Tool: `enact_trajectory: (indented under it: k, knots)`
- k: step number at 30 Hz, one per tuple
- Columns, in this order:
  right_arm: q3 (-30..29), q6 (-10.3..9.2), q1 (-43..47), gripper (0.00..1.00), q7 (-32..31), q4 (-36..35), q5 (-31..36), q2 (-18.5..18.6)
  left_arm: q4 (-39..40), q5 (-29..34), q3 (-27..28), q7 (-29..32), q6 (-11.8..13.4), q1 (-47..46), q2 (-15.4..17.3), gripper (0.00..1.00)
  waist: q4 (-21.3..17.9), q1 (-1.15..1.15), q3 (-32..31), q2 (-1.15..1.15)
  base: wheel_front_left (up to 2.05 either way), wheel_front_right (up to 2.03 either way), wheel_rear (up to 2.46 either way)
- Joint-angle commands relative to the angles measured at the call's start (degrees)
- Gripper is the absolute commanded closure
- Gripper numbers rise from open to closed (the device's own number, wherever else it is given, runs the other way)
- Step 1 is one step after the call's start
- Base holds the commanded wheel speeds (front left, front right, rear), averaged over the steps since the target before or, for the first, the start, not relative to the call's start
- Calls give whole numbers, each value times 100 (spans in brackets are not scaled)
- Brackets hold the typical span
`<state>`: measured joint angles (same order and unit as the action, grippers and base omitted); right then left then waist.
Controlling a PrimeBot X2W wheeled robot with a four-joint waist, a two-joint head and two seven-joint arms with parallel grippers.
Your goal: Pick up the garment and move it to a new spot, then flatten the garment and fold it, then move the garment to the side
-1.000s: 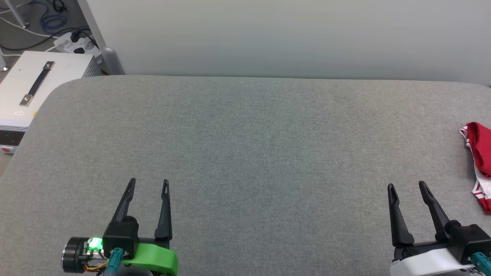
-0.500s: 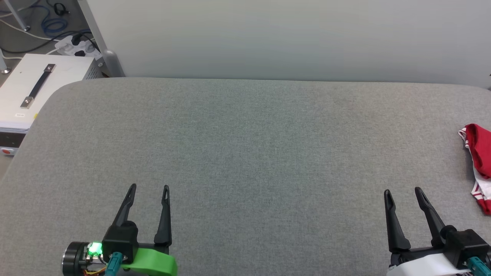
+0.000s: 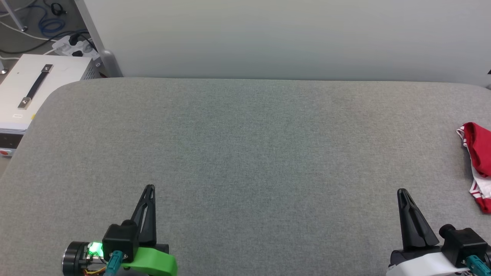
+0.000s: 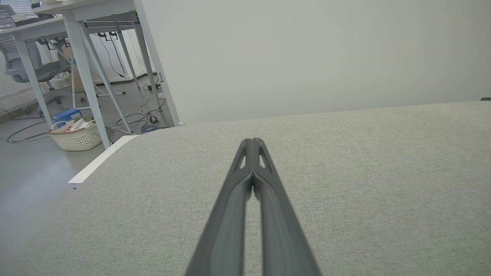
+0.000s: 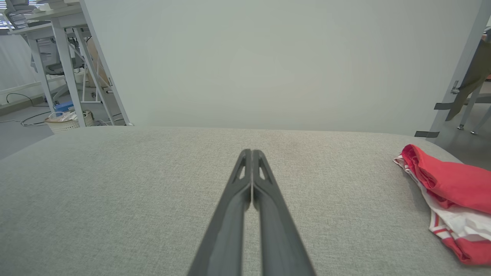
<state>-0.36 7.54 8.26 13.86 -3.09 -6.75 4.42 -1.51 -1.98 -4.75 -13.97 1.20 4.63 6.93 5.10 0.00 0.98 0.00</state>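
Grey padded table backed by pale partition. White case set beyond far-left corner. Garment folded at right edge, near right gripper, untouched. Left gripper at near left. Both pinched together, empty.

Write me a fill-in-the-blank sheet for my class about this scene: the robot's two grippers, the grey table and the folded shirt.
1. The left gripper and the right gripper both have their jaws ____.
2. The garment lies folded near the table's ____ edge, by the robot's own sides.
3. The garment is white and ____.

Missing words: shut; right; red.
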Motion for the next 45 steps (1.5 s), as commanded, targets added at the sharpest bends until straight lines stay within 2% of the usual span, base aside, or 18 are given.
enact_trajectory:
  k: [1, 45]
  knots:
    - [3, 0, -53, 100, -27, 20, 26, -11, 8, 14, 27, 44, -10, -31, -28, 100, -7, 0, -2, 0, 0, 0, 0]
    - [15, -2, -341, 100, -534, 128, 268, -64, 61, 83, 194, 549, -51, -192, -168, 100, -194, 0, -38, 0, 0, 0, 0]
